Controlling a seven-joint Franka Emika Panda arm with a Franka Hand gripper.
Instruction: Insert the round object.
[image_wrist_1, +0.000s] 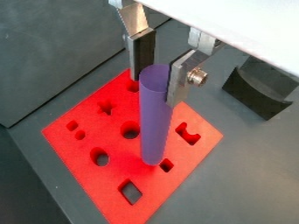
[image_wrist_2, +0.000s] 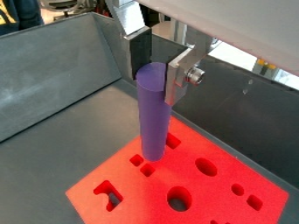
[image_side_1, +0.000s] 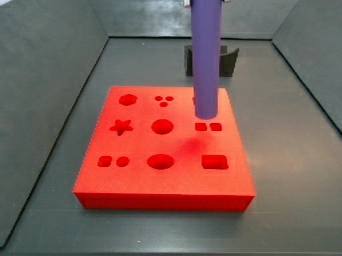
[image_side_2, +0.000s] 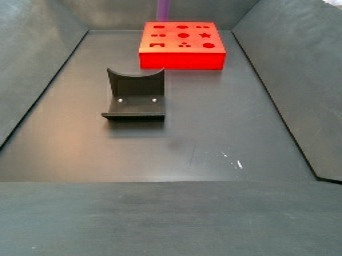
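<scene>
My gripper (image_wrist_1: 162, 72) is shut on the top of the round object (image_wrist_1: 156, 114), a smooth purple rod that hangs upright. Both show in both wrist views, gripper (image_wrist_2: 156, 68) and rod (image_wrist_2: 152, 109). The rod's lower end hangs over the red block (image_wrist_1: 100, 140), a flat slab with several shaped holes. In a side view the rod (image_side_1: 207, 55) ends over the right part of the red block (image_side_1: 160, 185), to the right of a round hole (image_side_1: 162, 126). I cannot tell whether the end touches the block. The gripper's fingertips just show at the top edge of one side view; the gripper is out of frame in the other.
The dark fixture (image_side_2: 134, 95) stands on the grey floor away from the red block (image_side_2: 183, 60); it also shows in a wrist view (image_wrist_1: 260, 89) and behind the rod (image_side_1: 229, 58). Grey walls (image_wrist_2: 59, 79) enclose the floor.
</scene>
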